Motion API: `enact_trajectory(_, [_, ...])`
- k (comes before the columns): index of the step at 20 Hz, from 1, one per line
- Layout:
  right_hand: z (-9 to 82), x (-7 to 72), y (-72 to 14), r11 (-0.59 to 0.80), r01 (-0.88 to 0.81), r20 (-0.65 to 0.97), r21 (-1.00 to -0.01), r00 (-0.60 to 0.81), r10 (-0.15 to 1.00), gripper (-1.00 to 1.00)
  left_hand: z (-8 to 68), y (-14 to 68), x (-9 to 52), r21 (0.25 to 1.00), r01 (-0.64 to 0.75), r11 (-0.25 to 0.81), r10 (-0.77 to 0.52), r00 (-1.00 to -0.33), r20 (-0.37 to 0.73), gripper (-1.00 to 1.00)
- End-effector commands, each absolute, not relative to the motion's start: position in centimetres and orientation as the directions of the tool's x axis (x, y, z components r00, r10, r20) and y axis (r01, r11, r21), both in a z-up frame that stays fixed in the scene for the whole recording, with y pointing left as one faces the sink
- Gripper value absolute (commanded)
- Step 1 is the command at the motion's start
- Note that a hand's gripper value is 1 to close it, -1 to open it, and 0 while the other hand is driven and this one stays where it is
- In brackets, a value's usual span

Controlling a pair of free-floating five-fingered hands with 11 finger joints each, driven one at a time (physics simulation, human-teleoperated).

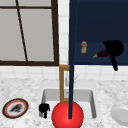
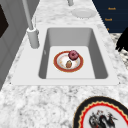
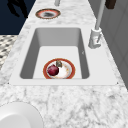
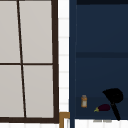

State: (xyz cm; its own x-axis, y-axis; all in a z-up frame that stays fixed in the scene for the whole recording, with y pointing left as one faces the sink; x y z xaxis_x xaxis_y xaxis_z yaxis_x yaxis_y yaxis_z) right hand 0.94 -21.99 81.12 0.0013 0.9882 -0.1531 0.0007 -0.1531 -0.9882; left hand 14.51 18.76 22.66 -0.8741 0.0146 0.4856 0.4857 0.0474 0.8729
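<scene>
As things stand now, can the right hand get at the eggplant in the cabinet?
Probably yes. The right hand hovers inside the open dark-blue cabinet, right beside the eggplant, with nothing between them; the orange bottle stands off to the side.

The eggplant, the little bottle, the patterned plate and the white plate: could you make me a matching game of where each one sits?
Things:
1. eggplant
2. bottle
3. patterned plate
4. white plate

Places:
A. counter, right of the sink
B. cabinet shelf, beside the right hand
C. counter, left of the sink
D. cabinet shelf, near its left edge

Pairs: 1-B, 2-D, 3-C, 4-A
</scene>
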Motion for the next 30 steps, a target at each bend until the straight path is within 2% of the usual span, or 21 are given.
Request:
enact_trajectory(1, [82.2,2.6,-22.1,-0.154,-0.054,-0.152,-0.987,-0.046,0.987,-1.0,22.7,18.8,14.5,0.873,0.486,0.047,0.015,-0.874,0.486,0.0])
enact_trajectory(17, [82.5,7.7,-22.4,-0.154,-0.123,-0.153,-0.98,-0.018,0.988,-1.0,22.7,18.8,14.5,0.873,0.486,0.047,0.015,-0.874,0.486,0.0])
enact_trajectory(26, [82.2,9.3,-22.4,-0.151,-0.123,-0.15,-0.981,-0.021,0.989,-1.0,22.7,18.8,14.5,0.873,0.486,0.047,0.015,-0.874,0.486,0.0])
enact_trajectory(29, [82.1,9.0,-22.4,-0.144,-0.004,-0.144,-0.99,0.001,0.99,-1.0,22.7,18.8,14.5,0.873,0.486,0.047,0.015,-0.874,0.486,0.0])
enact_trajectory(30, [81.1,8.3,-22.4,-0.149,-0.055,-0.148,-0.987,-0.007,0.989,-1.0,22.7,18.8,14.5,0.873,0.486,0.047,0.015,-0.874,0.486,0.0])
